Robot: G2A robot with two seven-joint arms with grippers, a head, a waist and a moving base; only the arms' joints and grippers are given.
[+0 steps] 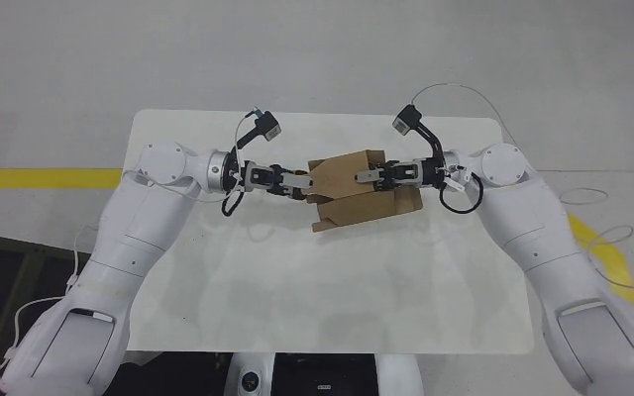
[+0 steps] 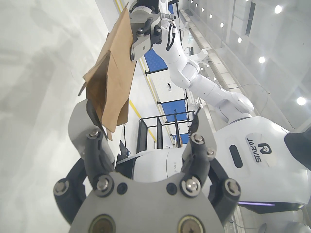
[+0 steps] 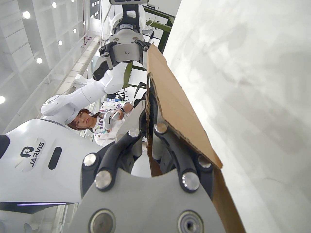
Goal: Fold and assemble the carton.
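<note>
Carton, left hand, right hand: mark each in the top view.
carton (image 1: 340, 172), top view, on its flat brown panel.
left hand (image 1: 309, 186), top view, midway between its fingertips, at the carton's edge.
right hand (image 1: 365, 174), top view, midway between its fingertips, shut on the carton.

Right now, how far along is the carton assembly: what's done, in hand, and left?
Done: the carton is held up above the table. In hand: the right gripper is shut on one panel; the left gripper is open at the opposite end. Left: the carton looks barely opened, flaps loose, so squaring it and closing flaps remain.
</note>
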